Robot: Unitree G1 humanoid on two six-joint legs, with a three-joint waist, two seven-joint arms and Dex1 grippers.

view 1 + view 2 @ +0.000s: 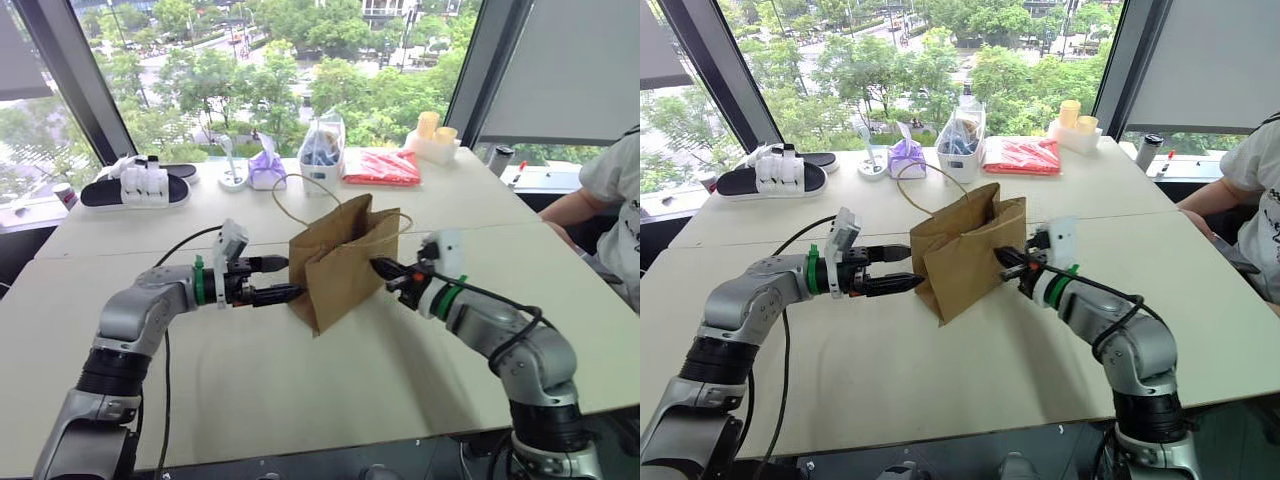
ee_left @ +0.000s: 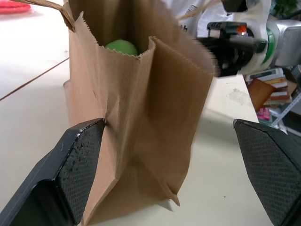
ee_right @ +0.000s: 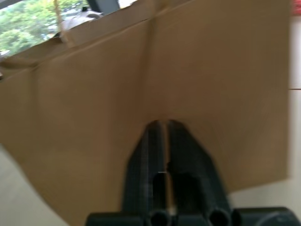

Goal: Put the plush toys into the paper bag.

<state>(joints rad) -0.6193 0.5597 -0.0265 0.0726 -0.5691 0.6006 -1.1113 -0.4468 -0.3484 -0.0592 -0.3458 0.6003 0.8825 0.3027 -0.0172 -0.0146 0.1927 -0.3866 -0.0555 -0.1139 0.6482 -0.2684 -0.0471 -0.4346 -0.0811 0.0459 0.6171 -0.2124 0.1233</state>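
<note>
Paper bag (image 1: 340,262) upright, green plush toy (image 2: 122,46) inside. Right gripper (image 1: 383,270) fingers closed against bag wall; left gripper (image 1: 284,279) fingers open. Steady bag gently; avoid tipping.

One paper bag (image 1: 343,262), standing at the centre of the table (image 1: 300,390). One light green plush toy (image 2: 121,46), glimpsed inside the bag's mouth. Two cord handles on the bag, one looped toward 11 o'clock (image 1: 300,200). Two grippers: left gripper (image 1: 275,279) at 9 o'clock of the bag, right gripper (image 1: 385,271) at 3 o'clock. One purple tied pouch (image 1: 266,168) at 11 o'clock. One clear plastic bag with blue contents (image 1: 322,150) at 12 o'clock. One red packet (image 1: 382,167) at 1 o'clock. Two yellow cups (image 1: 436,128) further toward 1 o'clock. Two black sandals (image 1: 135,188) at 10 o'clock. One person (image 1: 610,210) at 3 o'clock.
</note>
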